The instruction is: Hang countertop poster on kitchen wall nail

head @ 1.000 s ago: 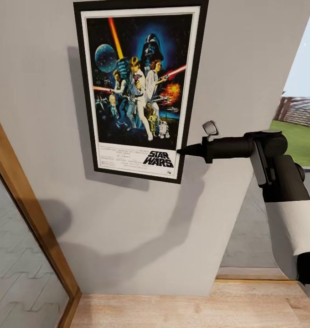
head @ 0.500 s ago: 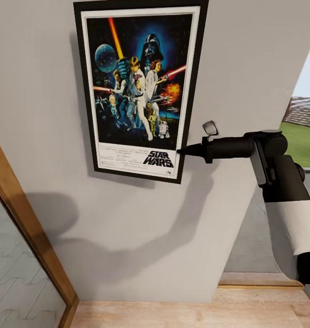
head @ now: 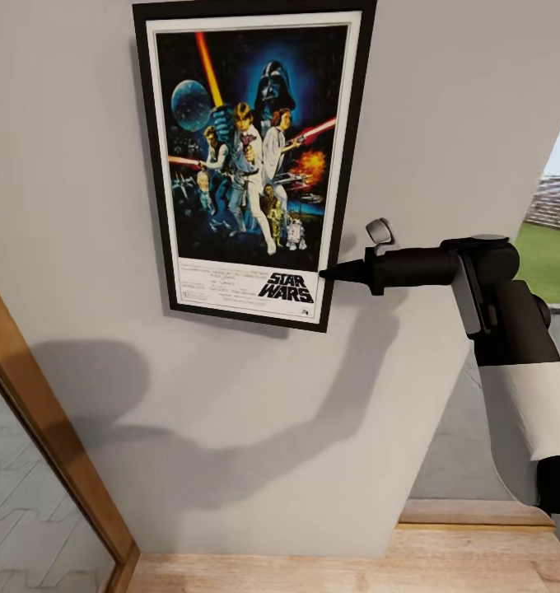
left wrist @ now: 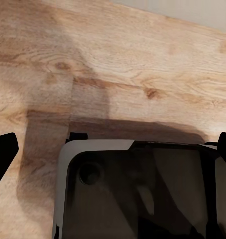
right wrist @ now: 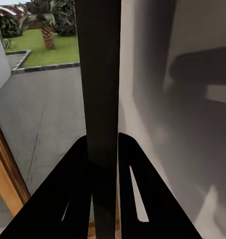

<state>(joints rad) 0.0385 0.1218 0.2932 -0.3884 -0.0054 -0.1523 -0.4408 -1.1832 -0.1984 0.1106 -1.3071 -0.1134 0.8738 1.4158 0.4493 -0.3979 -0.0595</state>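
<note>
The poster [head: 247, 165], black-framed with a white border and the "STAR WARS" title at its bottom, stands upright in front of a grey wall [head: 255, 428]. My right gripper [head: 329, 273] is shut on the lower right edge of its frame. In the right wrist view the frame's dark edge [right wrist: 99, 74] runs between the two clamped fingers [right wrist: 78, 199]. My left gripper [left wrist: 115, 147] hangs open over the wooden floor [left wrist: 142, 59], its black fingertips [left wrist: 3, 154] far apart. The kitchen countertop is out of view.
A wooden door frame [head: 49, 428] with glass slants up at the left. The wall ends at the right, where an opening shows paving and a lawn [head: 552, 255] outside. Light wood floor [head: 354, 568] runs along the wall's foot.
The whole background has shifted: the door frame has slid down and left, and the wall's right edge has moved right. The poster and right arm hold the same place in the picture.
</note>
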